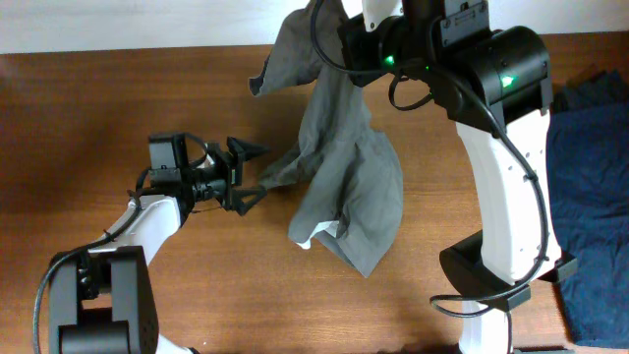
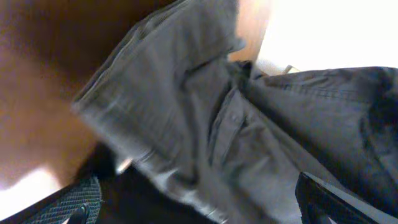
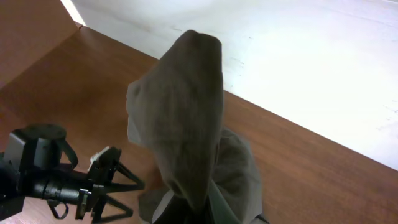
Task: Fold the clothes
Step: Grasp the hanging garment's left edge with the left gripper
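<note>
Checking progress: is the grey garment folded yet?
Not folded: the garment hangs crumpled from the right gripper, lower end bunched on the table.

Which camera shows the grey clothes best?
The overhead view: it shows most of the grey garment, held up at the top and trailing onto the table, with its white label. The left wrist view gives only a blurry close-up of seams; the right wrist view shows one hanging drape of it.

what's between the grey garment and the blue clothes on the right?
Overhead: the right arm crosses between the grey garment and the blue clothes; otherwise bare table.
</note>
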You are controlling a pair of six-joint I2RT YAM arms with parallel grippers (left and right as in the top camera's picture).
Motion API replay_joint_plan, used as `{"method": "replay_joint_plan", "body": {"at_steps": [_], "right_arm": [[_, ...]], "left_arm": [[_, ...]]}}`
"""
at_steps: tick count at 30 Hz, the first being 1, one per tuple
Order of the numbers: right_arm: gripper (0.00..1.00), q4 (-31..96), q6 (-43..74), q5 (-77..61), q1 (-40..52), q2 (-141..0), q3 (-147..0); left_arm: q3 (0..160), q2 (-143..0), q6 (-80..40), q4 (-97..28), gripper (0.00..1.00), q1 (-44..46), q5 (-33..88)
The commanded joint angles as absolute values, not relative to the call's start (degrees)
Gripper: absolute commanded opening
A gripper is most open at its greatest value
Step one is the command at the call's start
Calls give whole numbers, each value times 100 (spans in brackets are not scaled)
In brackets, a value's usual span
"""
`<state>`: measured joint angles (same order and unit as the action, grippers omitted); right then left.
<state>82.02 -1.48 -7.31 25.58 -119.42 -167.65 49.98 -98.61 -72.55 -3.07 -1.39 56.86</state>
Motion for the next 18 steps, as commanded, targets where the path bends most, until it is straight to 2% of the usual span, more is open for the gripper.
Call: {"method": "replay_joint_plan", "body": {"at_steps": [1,6,14,18], "right_arm": [[7,8136,-97,-655,2534,-11780,-16818],[7,8136,-97,-659,2536,-11780,-16818],[6,8147,222,-687,2536,-11780,-16818],[6,8165,257,-705,2543,-11780,-16818]], "left_arm": [[5057,-9915,-7513,-716,99,-126,5859],[5057,-10125,-7430,-871,99,-126,5588],[5057,-10639,-7623,268,99,-117,5529],[5057,-10890,-7636,537,94,-115,5601]]}}
